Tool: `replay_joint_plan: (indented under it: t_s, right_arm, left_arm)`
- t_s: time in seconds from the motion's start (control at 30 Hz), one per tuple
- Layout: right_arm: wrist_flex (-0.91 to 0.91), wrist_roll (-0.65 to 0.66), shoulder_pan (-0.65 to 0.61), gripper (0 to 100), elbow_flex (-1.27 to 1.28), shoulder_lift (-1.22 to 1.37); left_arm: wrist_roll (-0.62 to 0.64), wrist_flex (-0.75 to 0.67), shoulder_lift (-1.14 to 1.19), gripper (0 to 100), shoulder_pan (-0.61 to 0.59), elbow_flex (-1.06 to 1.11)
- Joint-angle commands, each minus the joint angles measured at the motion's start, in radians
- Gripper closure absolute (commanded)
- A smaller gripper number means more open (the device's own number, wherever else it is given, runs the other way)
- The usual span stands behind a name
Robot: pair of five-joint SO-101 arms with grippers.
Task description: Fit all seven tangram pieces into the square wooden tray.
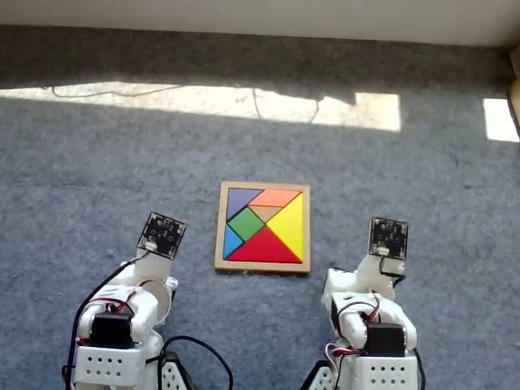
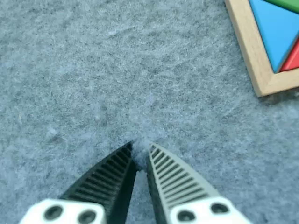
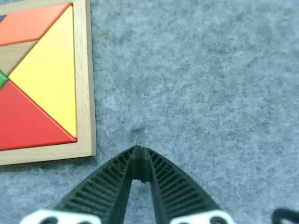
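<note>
The square wooden tray (image 1: 262, 267) lies on the grey carpet between the two arms. Inside it sit a purple piece (image 1: 238, 203), an orange piece (image 1: 275, 197), a yellow triangle (image 1: 290, 227), a red triangle (image 1: 262, 246), a green square (image 1: 245, 223) and a blue triangle (image 1: 231, 241). A wood-coloured triangle (image 1: 264, 213) shows in the middle; whether it is a piece or bare tray floor I cannot tell. My left gripper (image 2: 140, 148) is shut over bare carpet, just off the tray's near left corner (image 2: 264, 86). My right gripper (image 3: 138, 151) is shut over carpet off the tray's near right corner (image 3: 88, 149).
Grey carpet surrounds the tray on all sides. A sunlit strip (image 1: 244, 104) crosses the back, with a thin cable (image 1: 106, 91) lying along it. The arm bases (image 1: 114, 357) and their black cables (image 1: 203, 351) stand at the near edge.
</note>
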Motion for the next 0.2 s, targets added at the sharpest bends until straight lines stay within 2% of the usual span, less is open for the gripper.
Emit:
replay_joint_plan:
  t_s: [0.0,0.17]
  right_arm:
    - [0.004,-0.002,-0.008,99.3,0.137,0.001]
    - [0.004,-0.002,-0.008,99.3,0.137,0.001]
  left_arm:
    - [0.002,0.003,-0.012,99,-0.016,0.021]
    - [0.002,0.003,-0.012,99,-0.016,0.021]
